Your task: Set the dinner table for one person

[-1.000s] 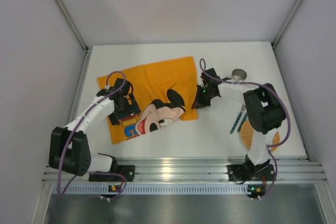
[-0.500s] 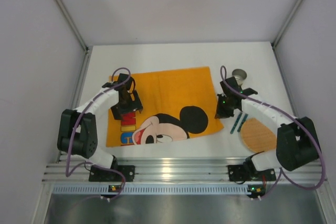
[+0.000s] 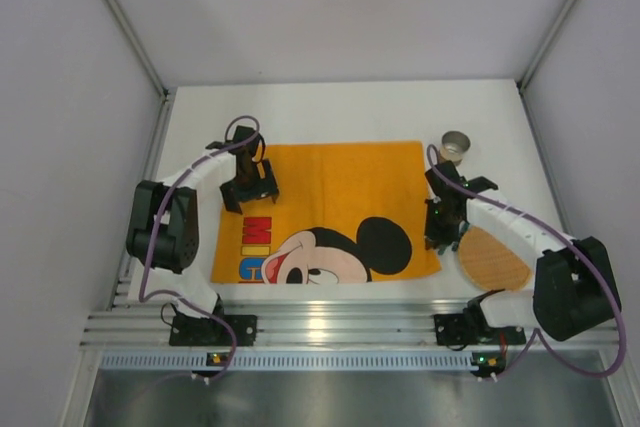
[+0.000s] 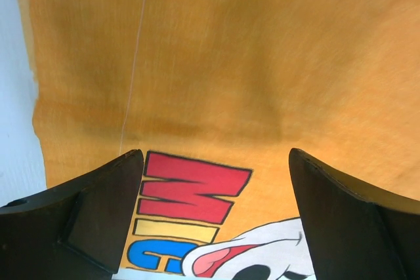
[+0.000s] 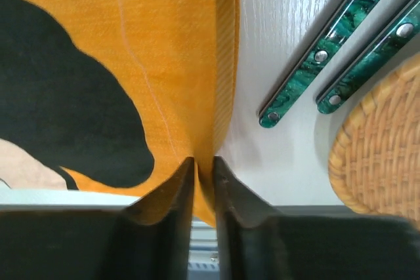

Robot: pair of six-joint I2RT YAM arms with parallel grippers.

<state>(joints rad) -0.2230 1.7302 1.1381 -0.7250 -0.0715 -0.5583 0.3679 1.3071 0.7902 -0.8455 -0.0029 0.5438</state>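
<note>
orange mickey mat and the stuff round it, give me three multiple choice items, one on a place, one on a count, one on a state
1. Where is the metal cup?
A) on the bare table, past the orange mat's far right corner
B) on Mickey's face
C) at the left arm's base

2. How many green handles lie right of the mat?
A) one
B) two
C) four

3. The right fingers are:
A) wide open
B) shut on the cup
C) shut on the mat's edge

Answers:
1 A, the top view shows it off the cloth.
2 B, the right wrist view shows two side by side.
3 C, the cloth edge is pinched between them.
</note>
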